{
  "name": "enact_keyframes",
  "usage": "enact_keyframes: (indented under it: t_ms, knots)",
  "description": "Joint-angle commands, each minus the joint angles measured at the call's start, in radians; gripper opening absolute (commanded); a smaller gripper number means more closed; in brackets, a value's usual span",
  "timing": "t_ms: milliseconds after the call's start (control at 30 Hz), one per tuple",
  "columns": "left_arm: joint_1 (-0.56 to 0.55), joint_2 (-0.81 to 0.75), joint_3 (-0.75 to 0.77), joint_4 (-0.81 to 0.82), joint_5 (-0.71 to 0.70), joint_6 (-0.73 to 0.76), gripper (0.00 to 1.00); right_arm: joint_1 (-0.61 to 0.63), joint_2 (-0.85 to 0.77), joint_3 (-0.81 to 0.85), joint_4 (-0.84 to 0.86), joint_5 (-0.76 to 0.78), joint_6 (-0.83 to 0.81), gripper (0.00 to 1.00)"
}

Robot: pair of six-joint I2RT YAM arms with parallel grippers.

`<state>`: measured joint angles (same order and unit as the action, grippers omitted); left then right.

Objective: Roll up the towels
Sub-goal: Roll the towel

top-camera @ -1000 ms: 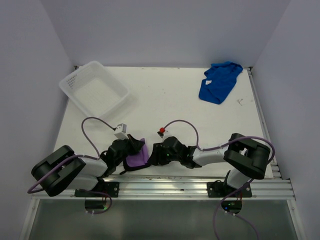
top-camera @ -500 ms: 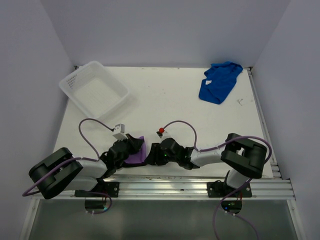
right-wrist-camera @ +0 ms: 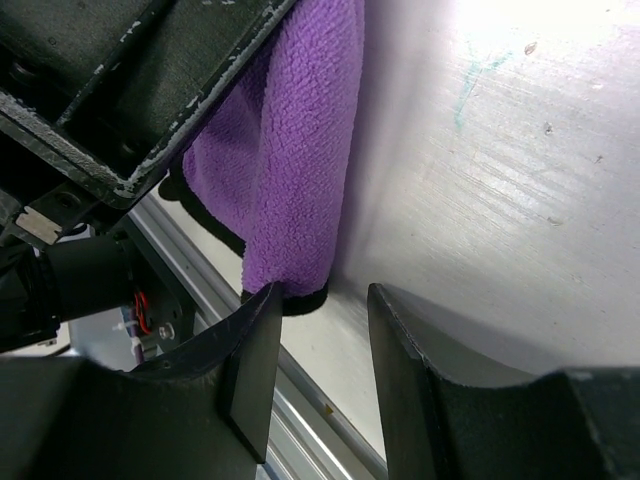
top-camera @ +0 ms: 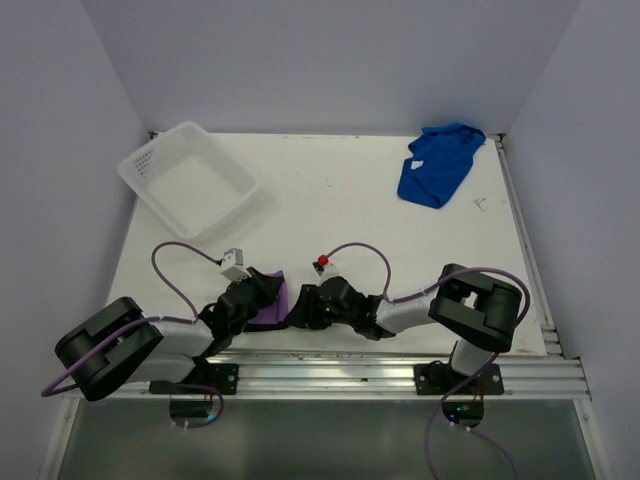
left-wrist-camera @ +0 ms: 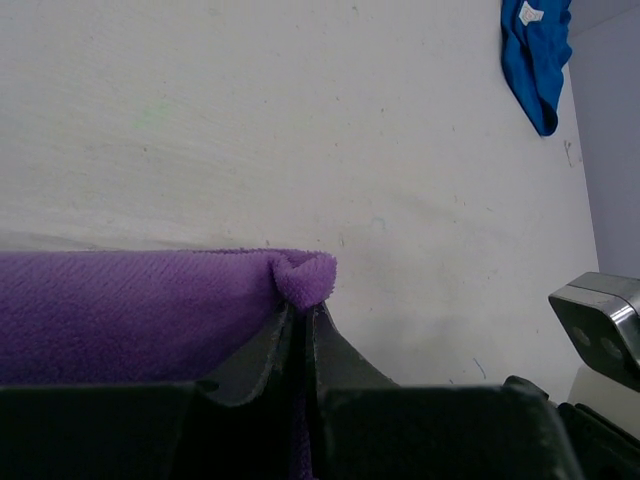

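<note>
Left wrist: white tag (left-wrist-camera: 530, 14) on blue towel (left-wrist-camera: 545, 70)

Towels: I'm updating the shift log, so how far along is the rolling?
Done: no finished roll shows. In hand: the left gripper is shut on an edge of the purple towel, while the right gripper stands open beside it. Left: rolling that towel, then the blue towel, lying crumpled at the far right.
</note>
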<state>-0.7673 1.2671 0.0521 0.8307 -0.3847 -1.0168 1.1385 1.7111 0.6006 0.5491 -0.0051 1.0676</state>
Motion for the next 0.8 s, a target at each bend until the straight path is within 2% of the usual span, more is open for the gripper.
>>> enact_keyframes:
  t_ms: [0, 167, 500, 700, 767]
  knots:
    - [-0.003, -0.028, -0.179, -0.016, -0.083, -0.037, 0.0, 0.009, -0.013, 0.022, 0.023, 0.04, 0.012, 0.43]
    - [-0.004, -0.041, -0.19, -0.054, -0.1, -0.069, 0.0, 0.01, 0.004, 0.057, 0.008, 0.042, 0.02, 0.43]
    - [-0.004, -0.046, -0.198, -0.067, -0.109, -0.083, 0.0, 0.009, 0.091, 0.056, 0.161, 0.024, 0.101, 0.42]
    - [-0.004, -0.048, -0.202, -0.067, -0.109, -0.089, 0.0, 0.01, 0.156, 0.039, 0.294, 0.014, 0.155, 0.45]
    - [-0.004, -0.049, -0.202, -0.067, -0.111, -0.092, 0.0, 0.01, 0.173, 0.047, 0.298, 0.01, 0.163, 0.41]
